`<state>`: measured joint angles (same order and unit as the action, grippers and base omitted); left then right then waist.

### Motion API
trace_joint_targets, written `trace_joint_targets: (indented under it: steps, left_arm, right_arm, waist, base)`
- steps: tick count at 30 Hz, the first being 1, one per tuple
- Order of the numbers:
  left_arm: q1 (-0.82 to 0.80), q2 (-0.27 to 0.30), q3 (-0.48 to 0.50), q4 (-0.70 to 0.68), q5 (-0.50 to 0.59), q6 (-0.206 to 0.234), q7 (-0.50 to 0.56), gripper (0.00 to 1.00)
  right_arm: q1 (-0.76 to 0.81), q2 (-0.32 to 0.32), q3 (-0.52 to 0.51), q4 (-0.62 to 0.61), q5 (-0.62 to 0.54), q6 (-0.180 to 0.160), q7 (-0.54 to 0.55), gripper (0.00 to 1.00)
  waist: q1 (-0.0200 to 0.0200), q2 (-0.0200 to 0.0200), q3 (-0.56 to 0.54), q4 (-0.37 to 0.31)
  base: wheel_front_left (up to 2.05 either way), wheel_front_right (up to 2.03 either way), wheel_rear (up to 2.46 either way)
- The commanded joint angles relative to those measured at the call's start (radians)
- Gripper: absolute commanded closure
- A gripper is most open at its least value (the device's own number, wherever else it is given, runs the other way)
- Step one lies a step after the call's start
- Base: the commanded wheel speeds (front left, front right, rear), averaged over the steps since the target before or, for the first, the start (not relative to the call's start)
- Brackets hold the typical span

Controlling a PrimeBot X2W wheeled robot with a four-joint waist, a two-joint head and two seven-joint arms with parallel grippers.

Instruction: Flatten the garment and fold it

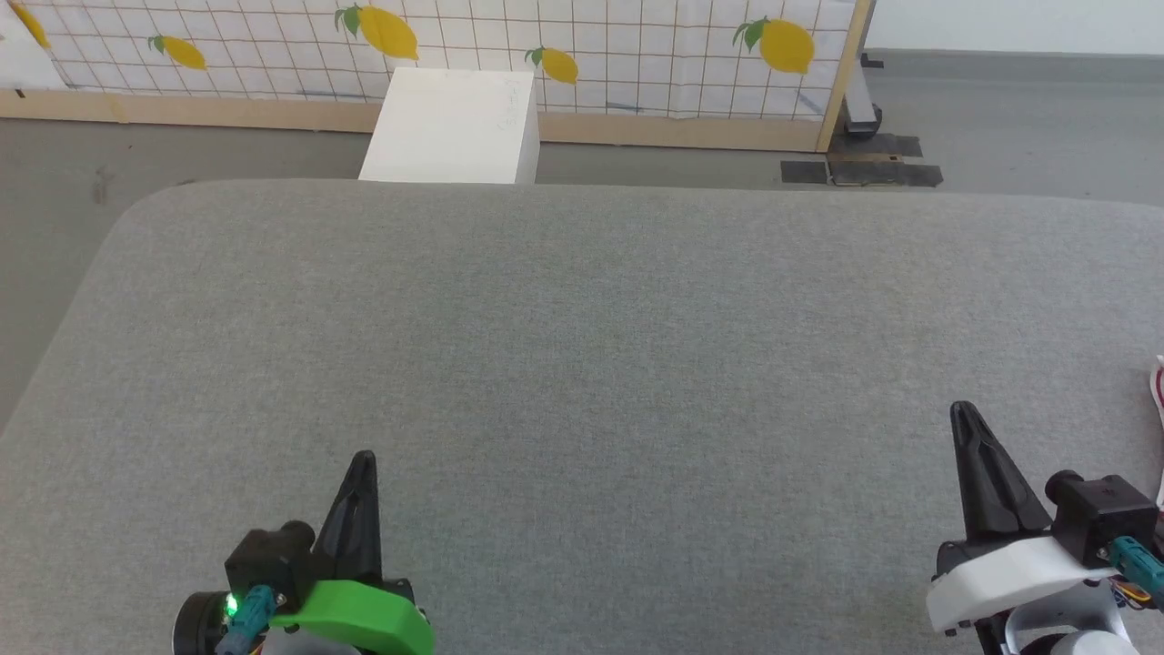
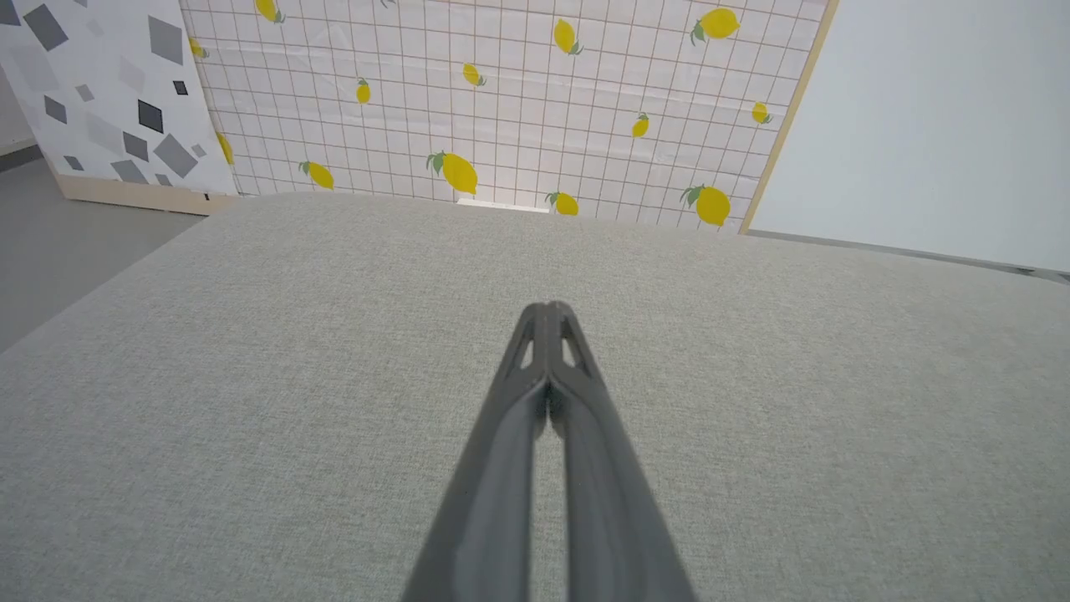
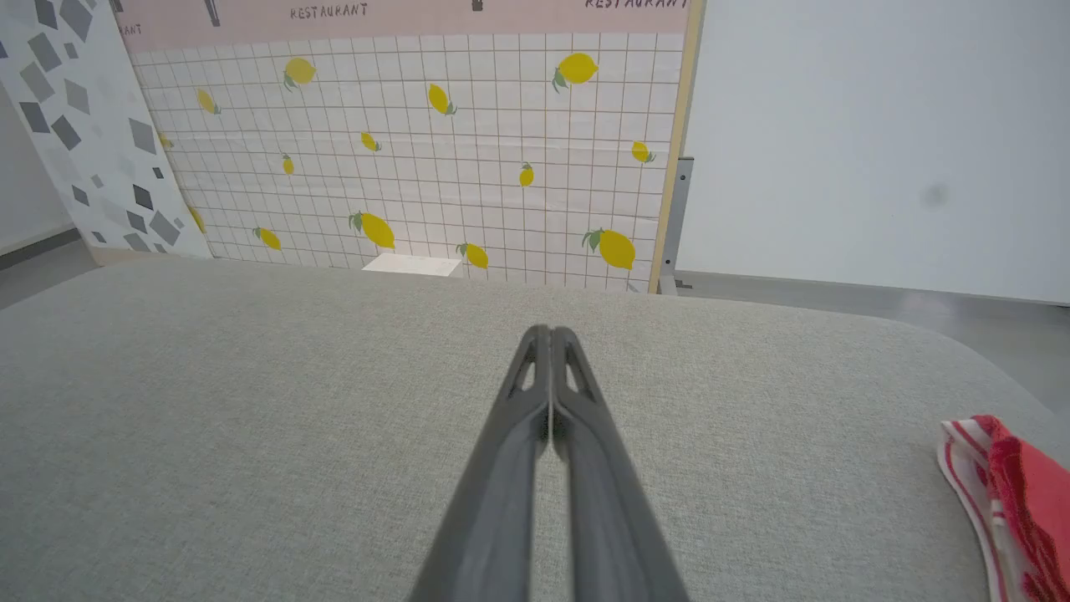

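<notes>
A corner of the garment (image 3: 1016,493), red with red-and-white striped trim, lies at the lower right of the right wrist view, and a thin sliver of the garment (image 1: 1158,387) shows at the head view's right edge. Most of it is out of view. My right gripper (image 1: 962,414) hovers over the grey surface just left of that sliver, shut with nothing between its fingers; its fingers (image 3: 547,334) are pressed together. My left gripper (image 1: 364,459) sits at the lower left, also shut and empty, its fingers (image 2: 547,311) touching.
The grey fabric-covered table (image 1: 582,346) spreads wide before me, with rounded far corners. Beyond its far edge stands a white box (image 1: 450,127) on the floor, in front of a lemon-patterned tiled panel (image 1: 546,45).
</notes>
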<state>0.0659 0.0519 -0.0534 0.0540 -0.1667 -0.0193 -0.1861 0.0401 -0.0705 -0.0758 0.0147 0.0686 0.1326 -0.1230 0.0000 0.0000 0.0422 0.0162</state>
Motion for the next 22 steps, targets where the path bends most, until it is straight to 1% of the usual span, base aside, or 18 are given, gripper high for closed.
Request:
trace_joint_targets:
  steps: [1, 22]
  left_arm:
    - [-0.017, 0.0, 0.002, -0.006, 0.011, 0.006, 0.006, 1.0]
    - [-0.028, -0.001, 0.014, -0.017, 0.048, 0.009, 0.049, 1.0]
  right_arm:
    - [-0.012, 0.005, 0.003, -0.004, -0.011, -0.001, 0.006, 1.0]
    - [-0.018, 0.009, 0.02, -0.006, -0.024, -0.001, 0.033, 1.0]
  waist:
    - [0.0, 0.0, -0.001, 0.0]
    - [0.0, 0.0, -0.01, -0.004]
  base:
    - [0.0, 0.0, 0.0]
    - [0.0, 0.0, 0.0]
